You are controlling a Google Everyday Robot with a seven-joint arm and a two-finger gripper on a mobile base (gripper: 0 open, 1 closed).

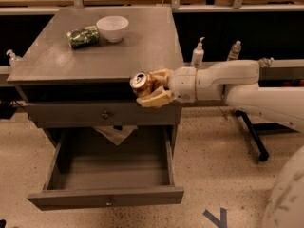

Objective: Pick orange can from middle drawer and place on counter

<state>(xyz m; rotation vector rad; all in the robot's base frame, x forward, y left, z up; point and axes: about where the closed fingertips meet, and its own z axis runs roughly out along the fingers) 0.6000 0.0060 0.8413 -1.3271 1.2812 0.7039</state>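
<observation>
My gripper [148,87] is shut on the orange can [141,83]. It holds the can on its side, silver top facing left, in front of the counter's front edge and level with it. The counter [109,51] is the grey wooden cabinet top. The middle drawer [109,175] is pulled fully out below, and a white sheet or bag shows at its back. My white arm reaches in from the right.
A white bowl [112,27] and a green patterned can [82,36] lying on its side sit at the back of the counter. A closed upper drawer with a dark knob [105,114] is under the counter. Bottles [197,55] stand on a narrow shelf to the right.
</observation>
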